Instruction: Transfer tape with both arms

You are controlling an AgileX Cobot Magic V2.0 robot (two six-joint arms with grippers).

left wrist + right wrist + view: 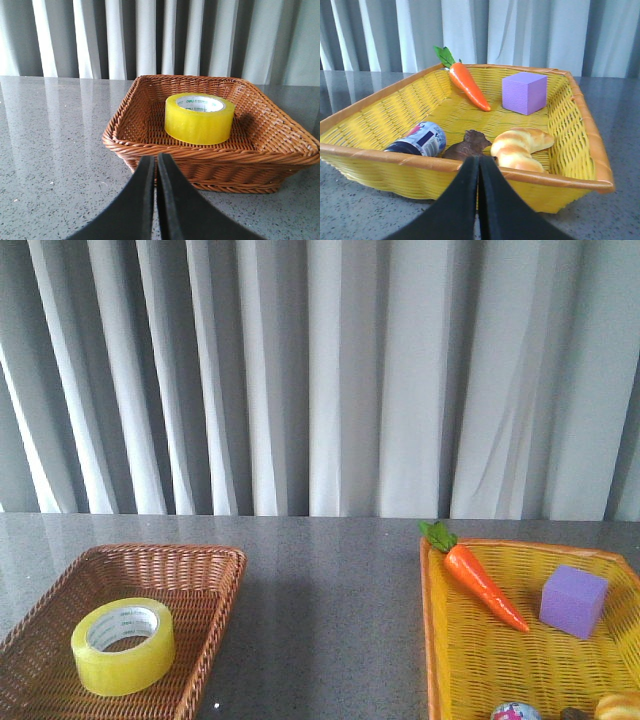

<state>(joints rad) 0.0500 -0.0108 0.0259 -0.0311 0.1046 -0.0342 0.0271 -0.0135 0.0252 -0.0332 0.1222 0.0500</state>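
Grey and white curtains (pixel 320 370) hang in folds behind a dark speckled bench (pixel 330 620). Two baskets sit on it, well apart: a brown wicker basket (pixel 215 625) on my left and a yellow basket (pixel 432 640) on my right.

The tape (pixel 123 645) lies flat on the floor of the brown basket, its hole facing up and the white printed core showing. My left hand (pixel 156 165) is outside that basket, just before its near rim and low over the bench; the tape lies beyond the rim, ahead of the hand and a little to one side, not touching it. The two black fingers are pressed together with only a thin seam between them, holding nothing.

My right hand (pixel 479 167) is at the near rim of the yellow basket, fingers likewise pressed together and empty. Inside that basket lie a carrot (pixel 466 84) and a purple cube (pixel 524 92) toward the far side, and nearer me a croissant (pixel 520 147), a small brown figure (pixel 468 145) and a can (pixel 417 141) on its side.
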